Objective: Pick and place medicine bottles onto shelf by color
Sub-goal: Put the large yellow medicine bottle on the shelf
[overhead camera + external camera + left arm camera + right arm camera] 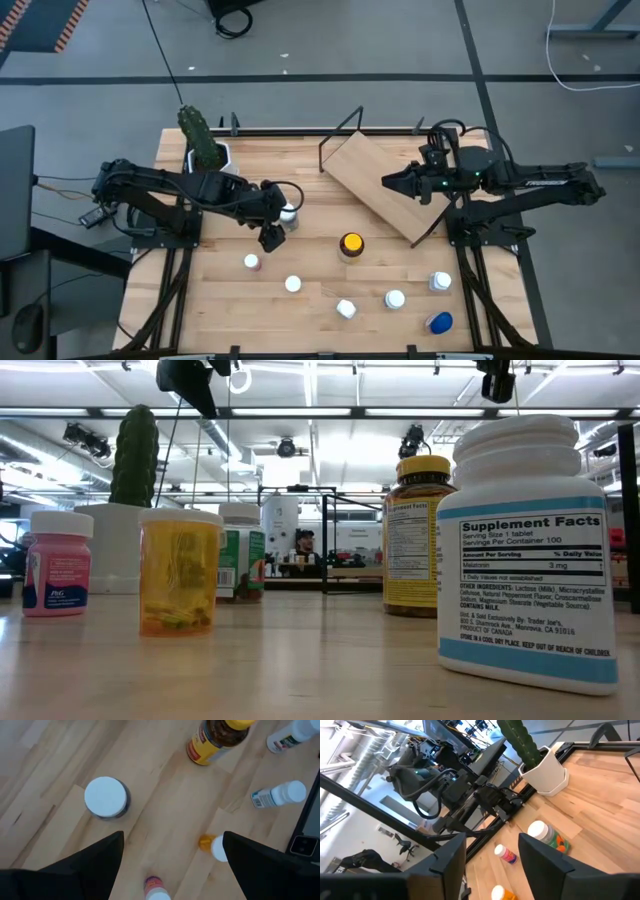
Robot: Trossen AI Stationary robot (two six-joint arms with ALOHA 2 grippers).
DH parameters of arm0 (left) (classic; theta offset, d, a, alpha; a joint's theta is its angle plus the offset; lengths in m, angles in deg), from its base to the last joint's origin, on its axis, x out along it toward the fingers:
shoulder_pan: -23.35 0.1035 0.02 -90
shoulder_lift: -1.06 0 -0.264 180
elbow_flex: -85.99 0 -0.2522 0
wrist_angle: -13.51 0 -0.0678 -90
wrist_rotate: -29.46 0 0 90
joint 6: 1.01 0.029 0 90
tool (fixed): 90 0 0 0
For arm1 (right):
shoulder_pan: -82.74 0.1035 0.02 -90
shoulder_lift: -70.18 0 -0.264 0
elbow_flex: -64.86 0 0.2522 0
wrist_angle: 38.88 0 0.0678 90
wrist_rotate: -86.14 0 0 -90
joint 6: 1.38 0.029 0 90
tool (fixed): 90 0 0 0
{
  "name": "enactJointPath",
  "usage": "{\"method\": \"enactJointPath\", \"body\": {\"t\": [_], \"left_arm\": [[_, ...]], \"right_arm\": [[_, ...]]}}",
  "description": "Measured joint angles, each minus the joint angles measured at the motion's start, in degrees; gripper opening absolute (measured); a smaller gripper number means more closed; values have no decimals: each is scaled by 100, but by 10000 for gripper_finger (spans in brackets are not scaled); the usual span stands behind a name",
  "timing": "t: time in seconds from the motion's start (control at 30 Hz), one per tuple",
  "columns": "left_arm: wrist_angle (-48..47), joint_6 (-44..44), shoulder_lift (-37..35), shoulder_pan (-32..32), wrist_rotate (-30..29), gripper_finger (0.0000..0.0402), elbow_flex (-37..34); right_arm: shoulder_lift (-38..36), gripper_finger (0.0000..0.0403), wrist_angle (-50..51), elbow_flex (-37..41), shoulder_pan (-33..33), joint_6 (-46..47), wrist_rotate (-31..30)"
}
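Note:
Several small bottles stand on the plank table. They include a yellow-capped one (351, 244), a blue-capped one (438, 322), a pink one (251, 262) and a white-capped one (288, 212) that also shows in the left wrist view (105, 796). My left gripper (272, 236) hangs open and empty above the table, just near-left of the white-capped bottle. The shelf board (372, 172) sits angled at the far right on its black frame. My right gripper (388, 182) is open and empty over the board.
A white pot with a green cactus (205, 145) stands at the far left, behind my left arm. Several white-capped bottles (395, 298) stand along the near edge. An orange bottle (212, 845) stands upright. Bare wood lies between the bottles and the shelf.

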Motion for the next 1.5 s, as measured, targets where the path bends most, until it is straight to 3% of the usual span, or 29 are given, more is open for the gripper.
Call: {"method": "enactJointPath", "body": {"t": [0.5, 0.67, 0.9, 1.07, 1.2, 1.5], "left_arm": [[11, 657, -1, 530, 60, 346, 0], [34, 996, -1, 662, 113, 346, 0], [179, 1260, -1, 1011, 707, 346, 0], [186, 1247, -1, 1228, 933, 346, 0], [194, 1223, 30, 1285, 924, 346, 0], [304, 1179, 299, 1270, 646, 346, 0]], "right_arm": [[0, 197, -127, 1, -1, -45, -128], [25, 200, -304, -16, -3, -563, -326], [755, 237, -149, -948, -54, -1249, -403], [1891, 254, 1360, -2411, -249, -1903, -558], [2702, 257, 2985, -3405, -379, -1795, -538], [3338, 257, 4708, -4623, -385, -1668, -472]]}}
